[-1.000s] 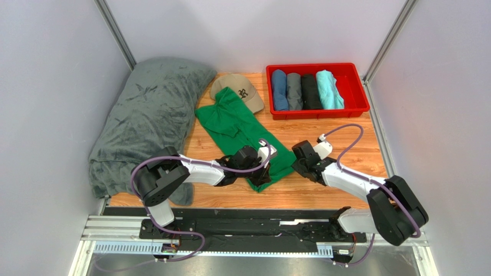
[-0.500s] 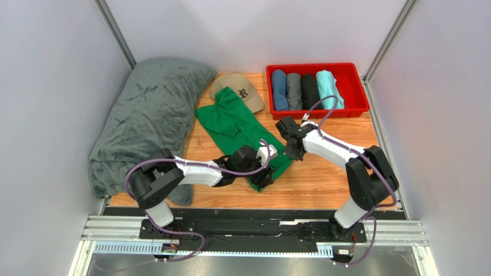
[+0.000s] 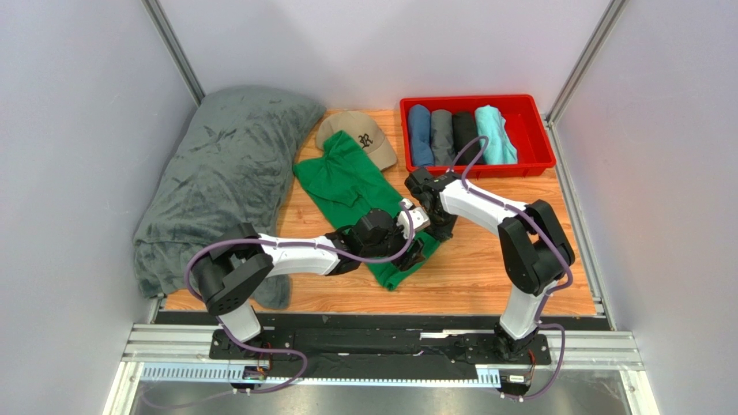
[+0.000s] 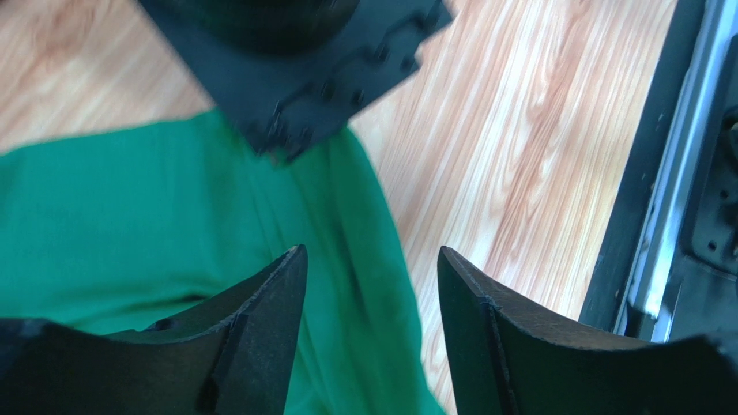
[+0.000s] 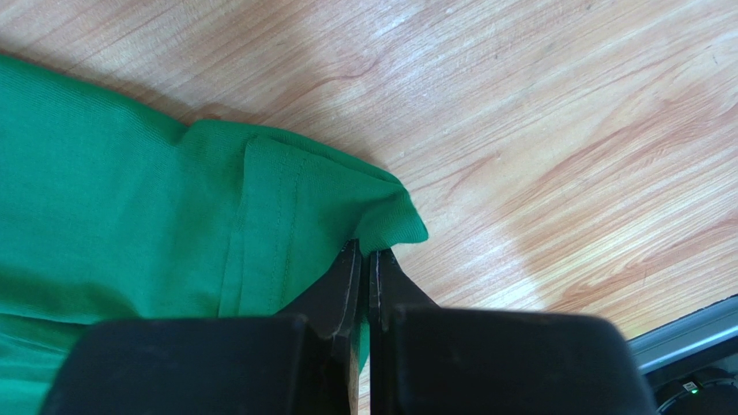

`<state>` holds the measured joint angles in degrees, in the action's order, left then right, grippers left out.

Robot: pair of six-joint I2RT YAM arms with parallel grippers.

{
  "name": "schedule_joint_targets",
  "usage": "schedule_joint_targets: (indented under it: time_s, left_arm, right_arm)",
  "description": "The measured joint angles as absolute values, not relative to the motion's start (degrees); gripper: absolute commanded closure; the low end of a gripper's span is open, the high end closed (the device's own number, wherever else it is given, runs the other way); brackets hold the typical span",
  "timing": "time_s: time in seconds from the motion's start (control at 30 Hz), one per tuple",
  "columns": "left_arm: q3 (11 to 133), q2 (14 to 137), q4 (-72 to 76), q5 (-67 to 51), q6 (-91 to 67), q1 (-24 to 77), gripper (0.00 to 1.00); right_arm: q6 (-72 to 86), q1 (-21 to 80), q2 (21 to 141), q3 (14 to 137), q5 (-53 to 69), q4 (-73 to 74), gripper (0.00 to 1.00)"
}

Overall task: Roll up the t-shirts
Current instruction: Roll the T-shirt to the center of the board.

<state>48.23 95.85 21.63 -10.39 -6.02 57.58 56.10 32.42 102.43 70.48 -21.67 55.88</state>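
light wooden tabletop (image 3: 502, 259) fills a narrow stall between pale grey walls (image 3: 78, 130), and the green t-shirt (image 3: 351, 186) lies on it as a long folded strip, slanting from the far middle toward the near middle. its near end stops a little short of the table's front edge, where a black rail (image 3: 381, 333) runs, and its far end lies against a tan cap (image 3: 371, 138). the left gripper (image 4: 372, 259) hangs over that near end with its fingers spread apart, green cloth showing under and between them. the right gripper (image 5: 364, 252) sits at the shirt's near right corner, fingers pressed together with the tips on the hemmed fold; whether any cloth is nipped between them cannot be told. the two grippers are just beside each other. bare wood lies open to the right of the shirt as far as the right wall, crossed only by the right arm. a thinner strip of wood runs on the shirt's left, up to a big grey-green blanket (image 3: 225, 164) heaped along the left wall. at the far right a red bin (image 3: 476, 101) holds a blue t-shirt (image 3: 420, 134), a grey t-shirt (image 3: 443, 137), a black t-shirt (image 3: 468, 125) and an aqua t-shirt (image 3: 495, 134), each rolled and packed side by side.
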Motion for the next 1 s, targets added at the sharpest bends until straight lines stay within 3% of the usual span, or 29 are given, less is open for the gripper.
schedule_joint_targets:
  time_s: [0.53, 0.63, 0.67, 0.73, 0.83, 0.87, 1.0]
  left_arm:
    - [49.71, 103.83, 26.22, -8.19, -6.00, 59.20, 0.43]
    - [49.71, 104.90, 26.48, -7.64, -6.20, 59.24, 0.63]
    - [49.71, 105.19, 26.50, -7.46, -6.35, 59.24, 0.80]
    - [49.71, 105.49, 26.50, -7.42, -6.87, 59.24, 0.98]
    - [49.71, 105.56, 26.59, -7.05, -7.27, 59.29, 1.00]
    - [49.71, 105.56, 26.61, -6.94, -7.33, 59.29, 1.00]
    - [49.60, 105.54, 26.61, -6.46, -7.46, 59.29, 1.00]
  right_arm:
    - [56.75, 32.42, 104.29, 71.22, -20.82, 56.55, 1.00]
    - [56.95, 32.42, 104.29, 71.22, -20.78, 56.53, 1.00]
    - [57.01, 32.42, 104.29, 71.22, -20.69, 56.53, 1.00]
    - [57.17, 32.42, 104.29, 71.22, -20.58, 56.47, 0.99]
    - [57.21, 32.42, 104.29, 71.22, -20.53, 56.40, 0.88]
    - [57.25, 32.42, 104.29, 71.22, -20.51, 56.34, 0.79]
    - [57.60, 32.45, 103.18, 70.32, -20.62, 55.33, 0.65]
